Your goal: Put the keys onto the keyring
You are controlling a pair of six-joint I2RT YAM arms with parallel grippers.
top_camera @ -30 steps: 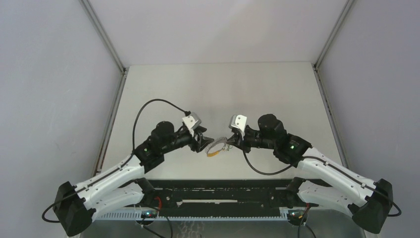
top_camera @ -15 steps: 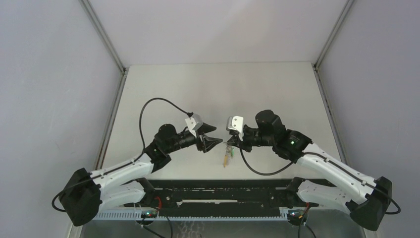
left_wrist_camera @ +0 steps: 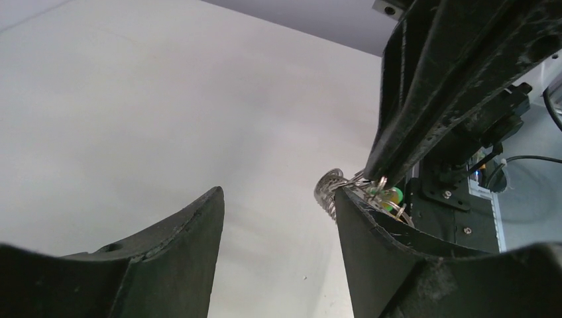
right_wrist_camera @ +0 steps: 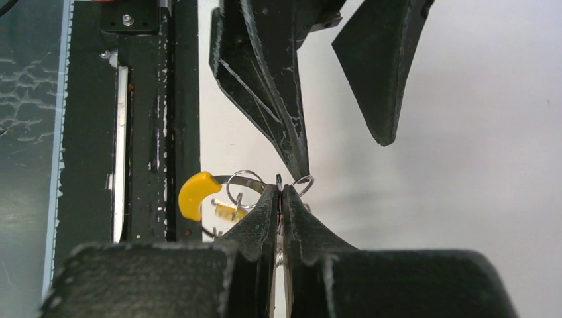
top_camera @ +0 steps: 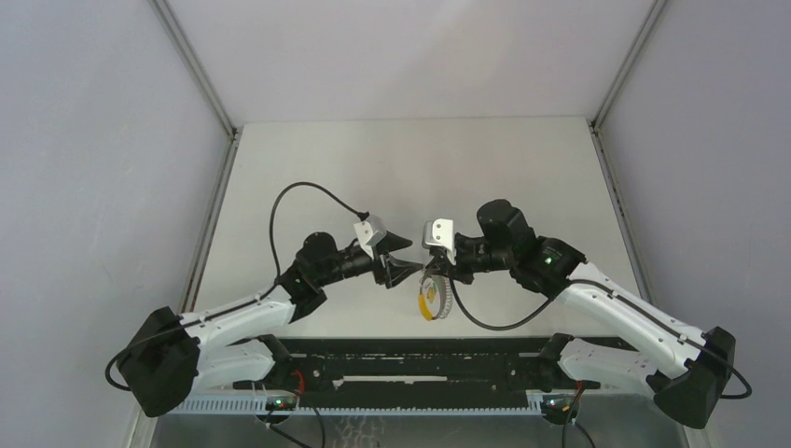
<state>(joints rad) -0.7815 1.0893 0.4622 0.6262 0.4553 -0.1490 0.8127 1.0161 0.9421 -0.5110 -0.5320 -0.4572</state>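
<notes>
Now the left tool point(top_camera: 413, 258) stands wide and empty, having released the thin grey beaded metal keyring point(top_camera: 437, 299), which dangles at 6 o'clock from the pinched-shut right tool point(top_camera: 431, 273). The small yellow-headed key point(right_wrist_camera: 197, 192) seems to hang with it, so threading looks largely done.

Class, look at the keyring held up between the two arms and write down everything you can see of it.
The keyring is a thin grey metal ring with a rough, beaded rim. It hangs upright in the air from the shut right tool, which pinches its top. A yellow-headed key and small wire loops dangle with it, and a green key head shows beside it in the left wrist view. The open left tool has one fingertip close against it but is not gripping it.
</notes>
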